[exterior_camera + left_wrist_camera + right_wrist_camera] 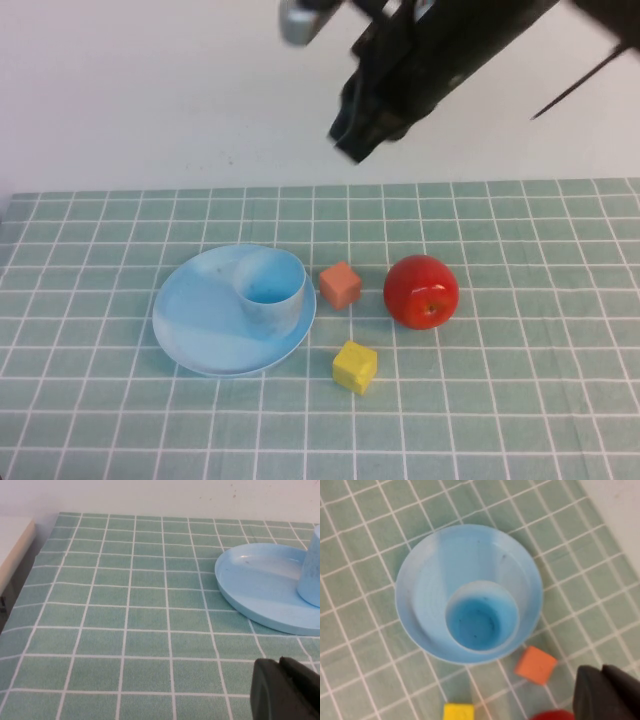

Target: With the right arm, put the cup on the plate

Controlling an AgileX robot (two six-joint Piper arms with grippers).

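Cup (271,290) upright on plate (200,330), right gripper (362,135) raised, left gripper (285,690) raised off to the left.

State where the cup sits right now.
In the high view the cup stands upright on the plate, toward its right edge, just left of the orange cube.

Looks like a robot test bench in a lab: green checked tablecloth (520,400), plain white wall (150,90), toy blocks w/ apple (421,291).
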